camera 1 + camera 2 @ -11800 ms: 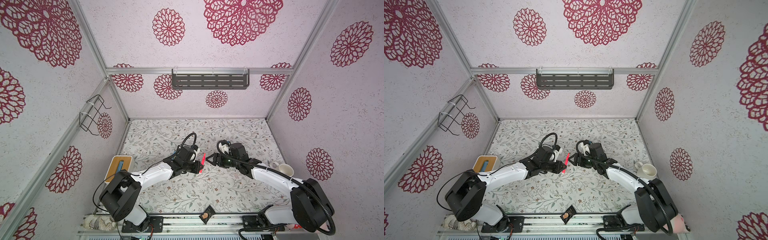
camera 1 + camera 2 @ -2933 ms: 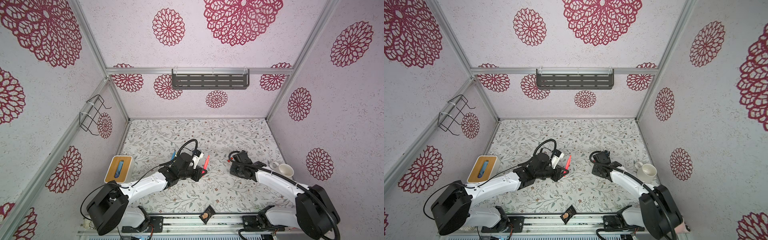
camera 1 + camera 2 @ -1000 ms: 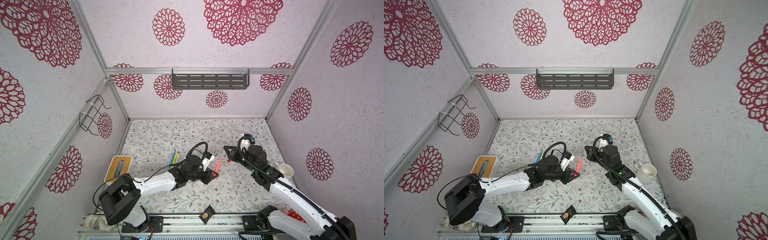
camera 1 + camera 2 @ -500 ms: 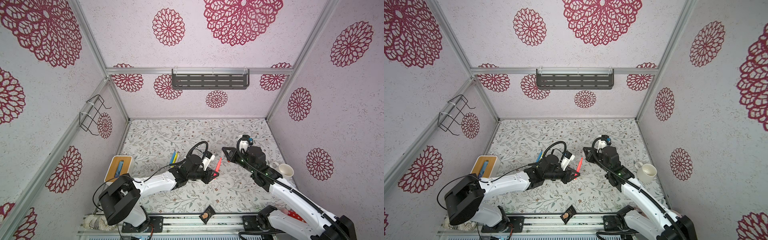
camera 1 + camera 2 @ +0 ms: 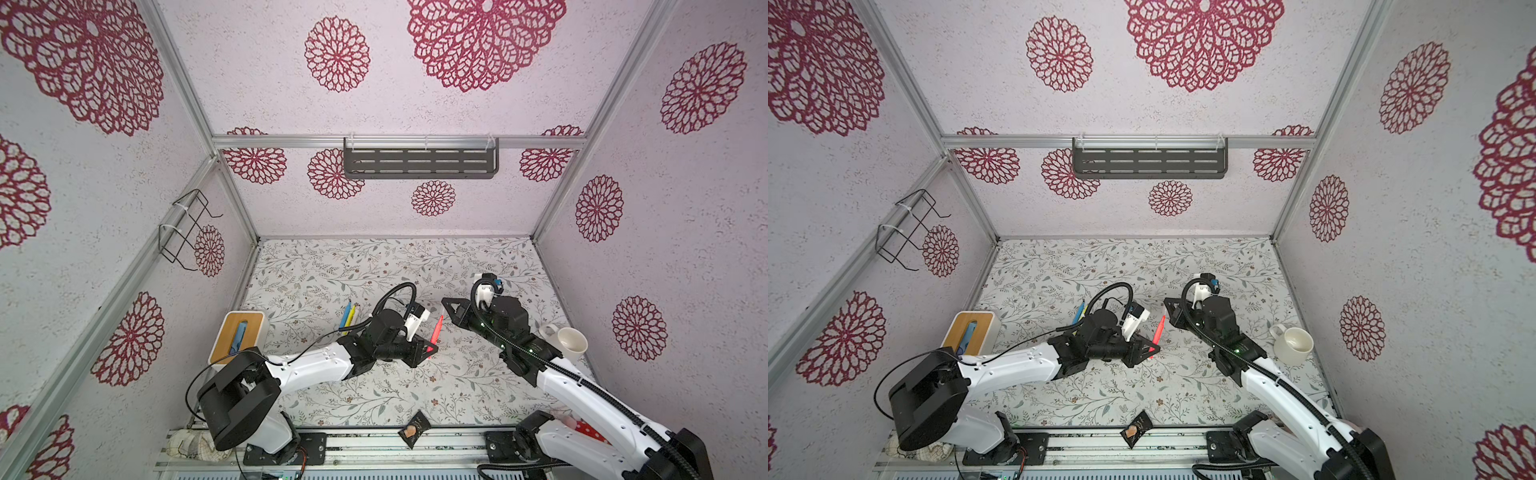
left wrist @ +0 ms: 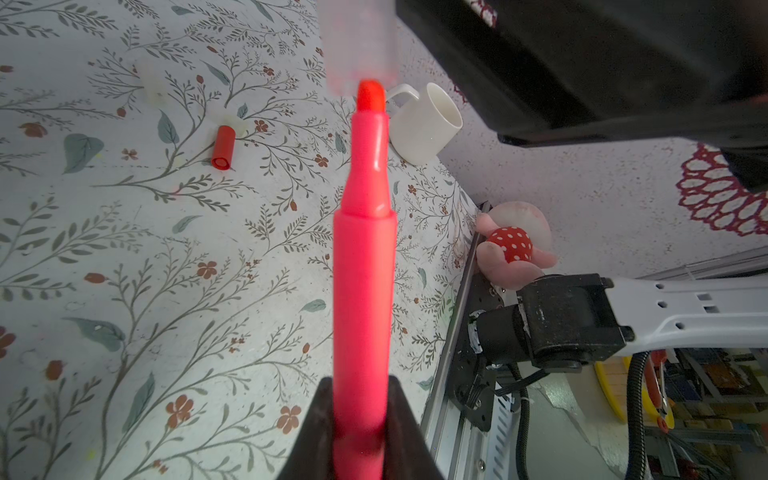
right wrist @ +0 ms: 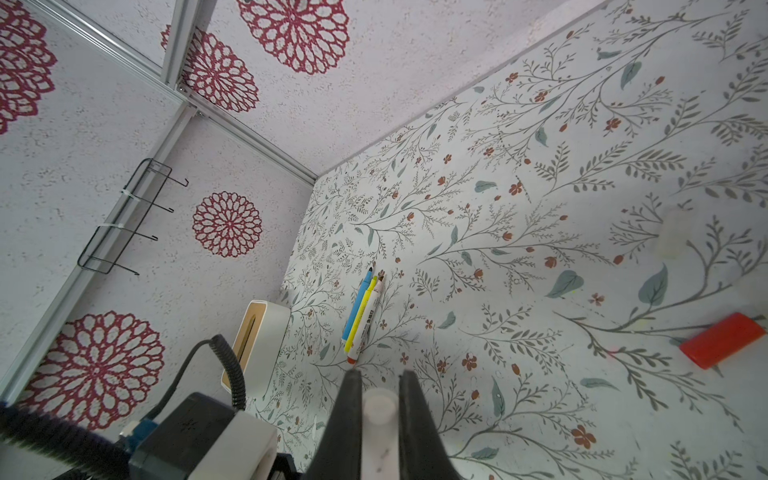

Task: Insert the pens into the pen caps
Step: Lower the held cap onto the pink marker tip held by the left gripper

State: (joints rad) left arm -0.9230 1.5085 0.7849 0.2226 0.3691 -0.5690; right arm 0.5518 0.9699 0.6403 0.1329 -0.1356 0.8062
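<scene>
Left end effector (image 5: 430, 348): pressed onto the pink pen (image 5: 436, 330), pinching it near its rear end; lower middle of the frame in both top views (image 5: 1152, 350).
Left wrist view: the two dark fingers (image 6: 316, 419) clamp the pen barrel (image 6: 361, 291); the orange-red tip is bare.
Pink pen: off the desk (image 5: 332, 266), tilted, tip pointing up the frame and slightly right, toward the right end effector (image 5: 451, 305).
Right end effector: closed on a clear cap (image 7: 376, 409), seen between its fingers (image 7: 347, 415) in the right wrist view; just right of frame centre in a top view (image 5: 1171, 305).
Clear cap: blurred in the left wrist view (image 6: 359, 41); the pen tip sits right at its open end. Whether the tip is inside cannot be told.
Red cap (image 6: 223, 147): lying on its side on the desk, apart from both arms; also in the right wrist view (image 7: 723, 340).
Pale cap (image 7: 673, 232): lying on the desk beyond the red cap, apart from it.
Other pens (image 5: 348, 318): blue, yellow and a white-barrelled one lie side by side, touching, left of the left arm, tips up the frame (image 7: 361, 307).
Mug (image 5: 571, 343): white, lower right, beside the right arm.
Box (image 5: 237, 336): white with a wooden top, lower left, near the wall.
</scene>
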